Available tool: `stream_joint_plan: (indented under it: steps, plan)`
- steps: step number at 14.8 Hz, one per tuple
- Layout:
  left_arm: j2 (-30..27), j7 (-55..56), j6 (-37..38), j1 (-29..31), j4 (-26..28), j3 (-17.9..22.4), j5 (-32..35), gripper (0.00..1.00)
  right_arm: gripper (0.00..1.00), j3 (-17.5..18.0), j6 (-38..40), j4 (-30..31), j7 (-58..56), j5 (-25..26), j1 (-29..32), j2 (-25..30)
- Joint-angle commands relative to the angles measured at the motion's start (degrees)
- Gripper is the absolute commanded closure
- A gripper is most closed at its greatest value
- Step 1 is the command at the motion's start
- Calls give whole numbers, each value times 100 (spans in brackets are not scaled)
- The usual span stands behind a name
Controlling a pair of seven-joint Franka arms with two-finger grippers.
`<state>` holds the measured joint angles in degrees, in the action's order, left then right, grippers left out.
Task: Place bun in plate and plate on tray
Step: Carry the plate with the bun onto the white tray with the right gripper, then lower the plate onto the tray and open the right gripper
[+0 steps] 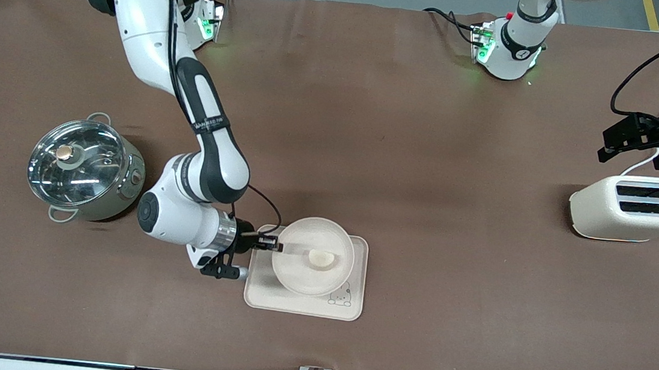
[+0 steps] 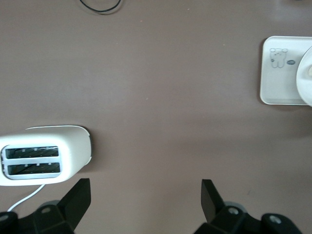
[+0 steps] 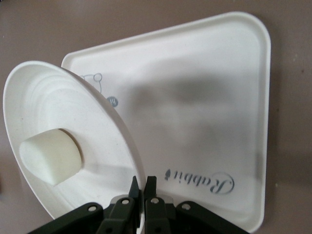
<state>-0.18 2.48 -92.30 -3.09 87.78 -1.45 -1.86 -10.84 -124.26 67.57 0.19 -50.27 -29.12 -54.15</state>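
Note:
The round cream plate (image 1: 297,266) is held just over the cream rectangular tray (image 1: 347,310), which carries a rabbit drawing and "Rabbit" script. The small cream-white bun (image 1: 322,259) lies in the plate. My right gripper (image 1: 276,245) is shut on the plate's rim at the side toward the right arm's end. In the right wrist view the plate (image 3: 92,117) stands tilted above the tray (image 3: 204,97), with the bun (image 3: 49,156) in it and the gripper (image 3: 141,187) pinching the rim. My left gripper (image 2: 146,195) is open and empty, waiting up over the table near the toaster.
A cream toaster (image 1: 635,208) stands at the left arm's end of the table, also in the left wrist view (image 2: 44,156). A steel pot with a glass lid (image 1: 83,167) stands at the right arm's end, beside the right arm's wrist.

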Motion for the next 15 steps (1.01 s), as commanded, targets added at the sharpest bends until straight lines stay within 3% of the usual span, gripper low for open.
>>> stream_joint_plan:
  steps: [1,6,9,10,11,14,15]
  plan:
    - [53,-107,125,-8,-147,40,159,0,100,64,-306,-728,218,-97,99,-587]
    - [36,-125,125,-25,-112,31,142,0,99,64,-555,-719,218,-97,117,-833]
    - [45,-125,116,-8,-130,31,72,0,94,64,-529,-684,218,-88,91,-851]
    - [45,-125,125,-8,-130,31,71,0,74,64,-502,-675,218,-62,73,-842]
    - [45,-125,116,-8,-130,31,71,0,47,64,-485,-667,218,-27,73,-816]
    - [45,-125,116,-8,-130,31,71,0,0,29,-144,-561,209,410,99,-579]
    - [45,-125,125,-8,-130,31,71,0,0,29,15,-561,218,717,108,-483]
